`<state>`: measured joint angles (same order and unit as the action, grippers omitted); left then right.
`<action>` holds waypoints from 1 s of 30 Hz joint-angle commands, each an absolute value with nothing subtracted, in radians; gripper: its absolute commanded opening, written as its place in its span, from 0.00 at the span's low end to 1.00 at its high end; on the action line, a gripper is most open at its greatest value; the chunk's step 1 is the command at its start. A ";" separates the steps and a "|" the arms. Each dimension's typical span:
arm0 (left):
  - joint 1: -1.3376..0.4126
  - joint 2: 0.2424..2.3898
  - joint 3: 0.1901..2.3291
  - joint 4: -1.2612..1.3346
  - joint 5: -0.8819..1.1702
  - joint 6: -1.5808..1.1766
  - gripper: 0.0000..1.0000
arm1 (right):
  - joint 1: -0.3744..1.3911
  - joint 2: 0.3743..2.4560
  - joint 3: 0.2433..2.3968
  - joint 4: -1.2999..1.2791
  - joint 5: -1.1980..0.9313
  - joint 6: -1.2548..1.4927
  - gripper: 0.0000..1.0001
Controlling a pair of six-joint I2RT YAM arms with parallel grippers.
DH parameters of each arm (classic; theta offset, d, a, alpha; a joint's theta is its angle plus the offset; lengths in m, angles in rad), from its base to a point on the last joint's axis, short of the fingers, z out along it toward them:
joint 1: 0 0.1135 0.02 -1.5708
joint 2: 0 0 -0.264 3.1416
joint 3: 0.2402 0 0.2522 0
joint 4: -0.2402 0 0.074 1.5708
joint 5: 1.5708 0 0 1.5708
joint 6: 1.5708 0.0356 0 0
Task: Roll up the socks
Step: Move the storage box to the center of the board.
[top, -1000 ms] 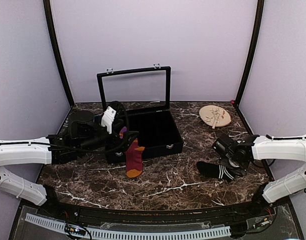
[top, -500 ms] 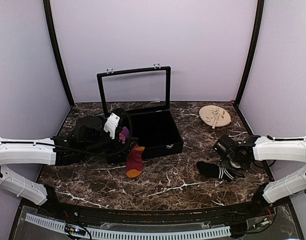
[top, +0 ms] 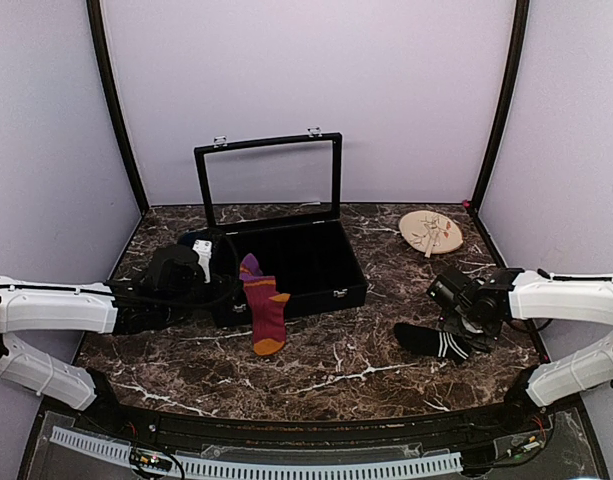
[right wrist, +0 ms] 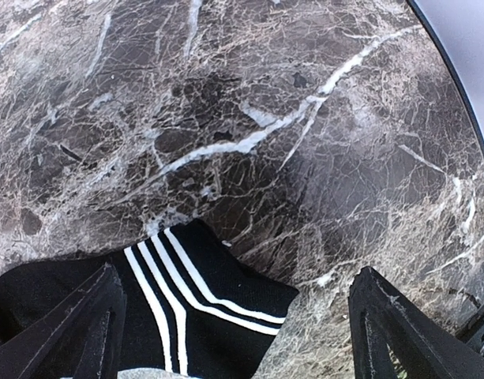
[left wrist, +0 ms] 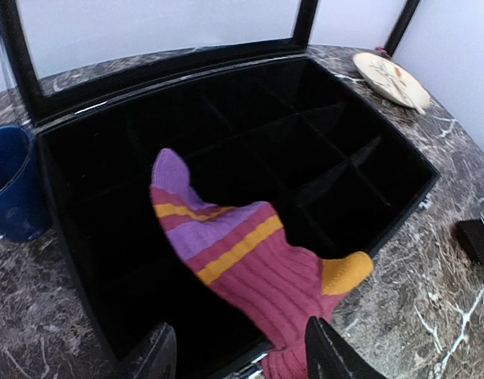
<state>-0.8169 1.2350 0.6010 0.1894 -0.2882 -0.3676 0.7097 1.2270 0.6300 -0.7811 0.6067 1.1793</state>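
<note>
Black sock (right wrist: 234, 316) cut off at right wrist view's bottom edge

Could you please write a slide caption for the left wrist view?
Maroon sock draped over the front wall of the open black case, blue cup alongside.

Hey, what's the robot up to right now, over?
Left pincer open near maroon sock, draped over case rim. Right pincer open, straddling black striped sock. Neither rolled.
</note>
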 commanded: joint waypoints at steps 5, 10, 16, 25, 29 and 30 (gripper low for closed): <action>-0.734 1.202 0.592 0.130 -0.263 -0.520 0.55 | 0.719 1.218 0.634 -0.782 0.617 1.161 0.92; -0.688 1.231 0.593 0.120 -0.206 -0.562 0.46 | 0.719 1.227 0.641 -0.779 0.612 1.157 0.92; -0.642 1.271 0.598 0.118 -0.183 -0.589 0.39 | 0.719 1.237 0.656 -0.781 0.617 1.151 0.92; -0.621 1.344 0.621 0.159 -0.151 -0.582 0.28 | 0.719 1.251 0.667 -0.784 0.619 1.147 0.92; -0.590 1.365 0.635 0.162 -0.152 -0.576 0.23 | 0.719 1.249 0.667 -0.784 0.617 1.147 0.92; -0.588 1.370 0.637 0.163 -0.153 -0.574 0.20 | 0.719 1.249 0.667 -0.784 0.617 1.147 0.92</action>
<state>-0.6113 1.3609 0.6094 0.1593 -0.1574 -0.5835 0.7101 1.2446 0.6441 -0.7811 0.6052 1.1561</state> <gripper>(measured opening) 0.238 0.923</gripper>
